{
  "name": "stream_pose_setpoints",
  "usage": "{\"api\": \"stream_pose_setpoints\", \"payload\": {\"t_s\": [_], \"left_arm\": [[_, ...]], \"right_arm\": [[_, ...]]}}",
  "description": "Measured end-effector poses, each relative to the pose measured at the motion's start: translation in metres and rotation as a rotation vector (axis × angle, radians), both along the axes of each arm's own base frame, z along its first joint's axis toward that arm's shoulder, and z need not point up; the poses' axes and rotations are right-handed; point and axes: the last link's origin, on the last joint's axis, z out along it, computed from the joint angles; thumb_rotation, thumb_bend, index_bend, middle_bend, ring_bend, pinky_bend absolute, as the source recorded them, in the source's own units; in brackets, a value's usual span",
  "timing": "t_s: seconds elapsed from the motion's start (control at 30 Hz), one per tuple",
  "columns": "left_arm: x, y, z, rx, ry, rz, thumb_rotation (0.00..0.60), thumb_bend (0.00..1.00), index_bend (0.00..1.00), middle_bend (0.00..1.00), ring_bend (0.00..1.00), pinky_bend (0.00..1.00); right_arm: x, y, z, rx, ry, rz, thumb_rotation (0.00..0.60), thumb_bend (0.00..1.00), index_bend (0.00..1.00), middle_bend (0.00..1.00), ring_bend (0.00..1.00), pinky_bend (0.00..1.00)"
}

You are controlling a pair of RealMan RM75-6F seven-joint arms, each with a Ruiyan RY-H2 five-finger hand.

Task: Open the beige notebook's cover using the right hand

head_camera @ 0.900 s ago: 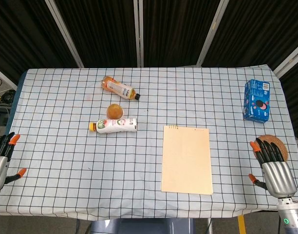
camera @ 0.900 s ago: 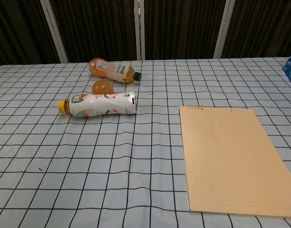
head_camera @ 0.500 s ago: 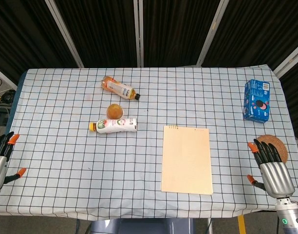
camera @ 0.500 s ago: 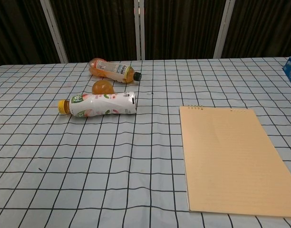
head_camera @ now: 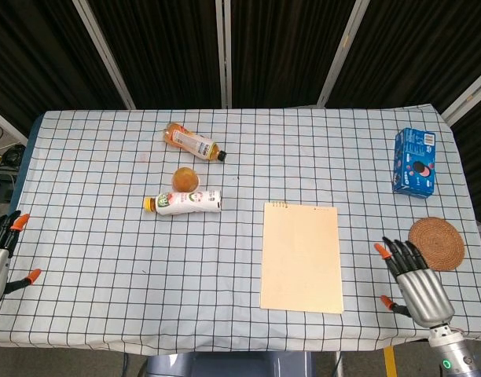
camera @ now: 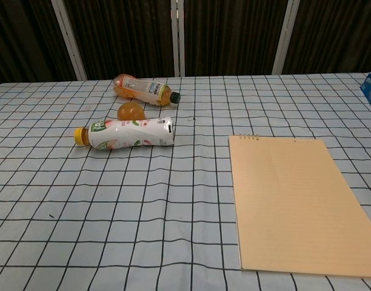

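The beige notebook [head_camera: 301, 257] lies flat and closed on the checked tablecloth, spiral binding along its far edge; the chest view shows the notebook [camera: 294, 200] at the right. My right hand [head_camera: 413, 285] hovers at the table's near right corner, to the right of the notebook and apart from it, fingers spread and holding nothing. At the near left edge, my left hand [head_camera: 0, 255] is partly cut off by the frame, fingers apart, empty. Neither hand shows in the chest view.
A white bottle [head_camera: 183, 202] lies left of the notebook, with an orange round object [head_camera: 186, 178] and an orange drink bottle [head_camera: 193, 143] behind it. A blue box [head_camera: 414, 161] and a woven coaster [head_camera: 436, 243] are at the right edge.
My right hand has moved left and nearer the table's front edge, uncovering the woven coaster. The left hand has slipped slightly further out of frame. The notebook has not moved.
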Motion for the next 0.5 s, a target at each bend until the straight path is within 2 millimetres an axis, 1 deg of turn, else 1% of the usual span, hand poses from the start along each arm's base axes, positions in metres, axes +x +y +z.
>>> {"api": "stream_pose_setpoints", "payload": {"t_s": [0.1,0.27,0.37,0.5], "left_arm": [[0.000,0.000,0.001,0.000,0.002,0.002,0.600,0.18,0.00,0.00,0.00,0.00],[-0.001,0.000,0.003,0.007,0.001,0.008,0.600,0.18,0.00,0.00,0.00,0.00],[-0.003,0.001,0.004,0.014,-0.001,0.015,0.600,0.18,0.00,0.00,0.00,0.00],[-0.004,0.002,0.006,0.022,0.000,0.021,0.600,0.18,0.00,0.00,0.00,0.00]], "right_arm": [[0.004,0.008,-0.019,0.077,0.012,0.024,0.600,0.09,0.03,0.00,0.00,0.00],[0.008,0.016,-0.047,0.144,0.037,0.055,0.600,0.09,0.03,0.00,0.00,0.00],[0.009,0.019,-0.064,0.167,0.045,0.059,0.600,0.09,0.03,0.00,0.00,0.00],[0.010,0.018,-0.078,0.180,0.036,0.036,0.600,0.09,0.03,0.00,0.00,0.00]]}}
